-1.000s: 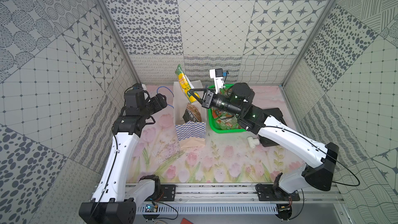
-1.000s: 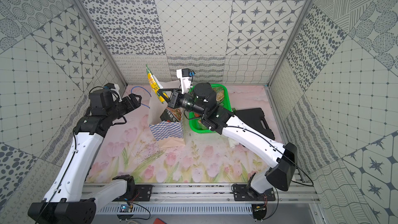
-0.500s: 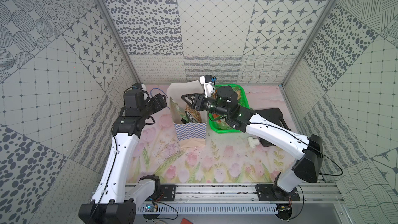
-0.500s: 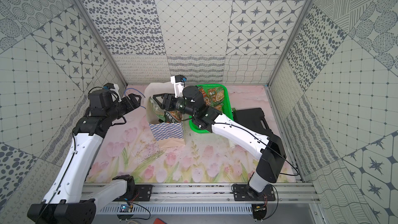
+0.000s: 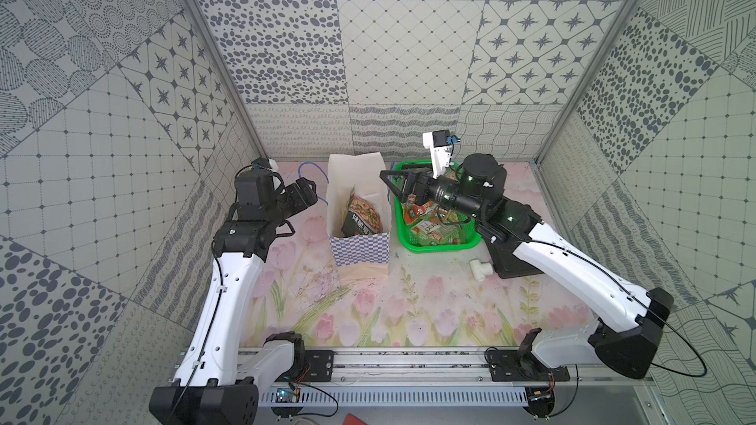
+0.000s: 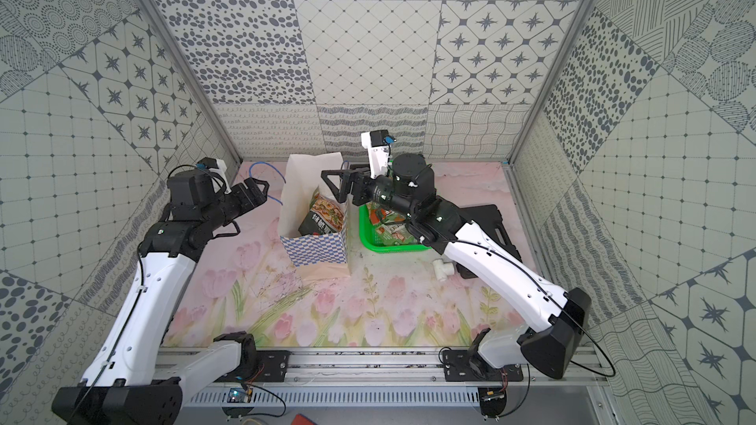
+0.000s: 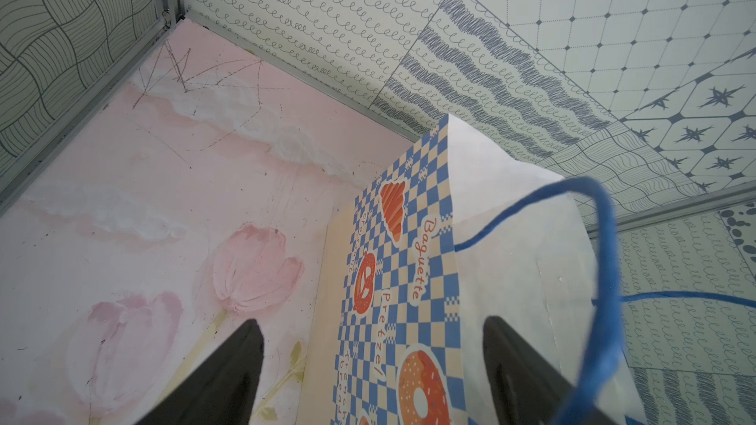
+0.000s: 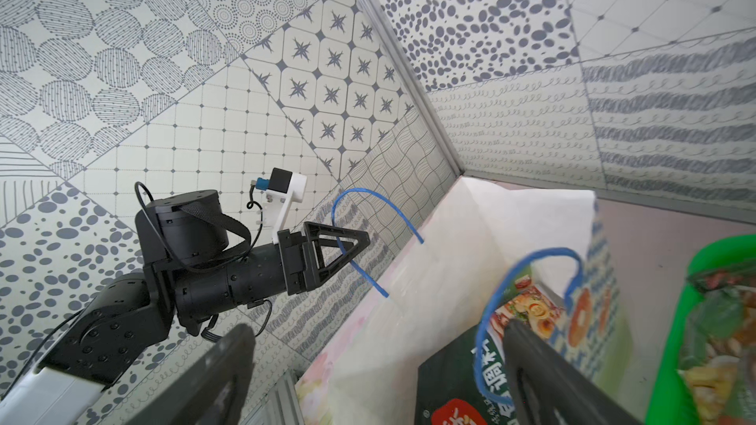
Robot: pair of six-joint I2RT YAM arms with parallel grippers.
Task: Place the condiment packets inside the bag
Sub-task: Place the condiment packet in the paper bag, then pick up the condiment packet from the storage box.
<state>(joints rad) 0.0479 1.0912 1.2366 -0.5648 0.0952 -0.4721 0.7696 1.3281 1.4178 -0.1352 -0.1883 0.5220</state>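
- Green plastic mesh basket, standing on the pink tulip-printed tabletop.
- Small white plastic pipe tee, near the basket.
- Flat black case, just beside the tee.

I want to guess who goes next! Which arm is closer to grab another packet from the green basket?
Right. The right gripper is open beside the green basket holding the condiment packets. The left gripper, also open, sits across the bag from it, near a blue handle.
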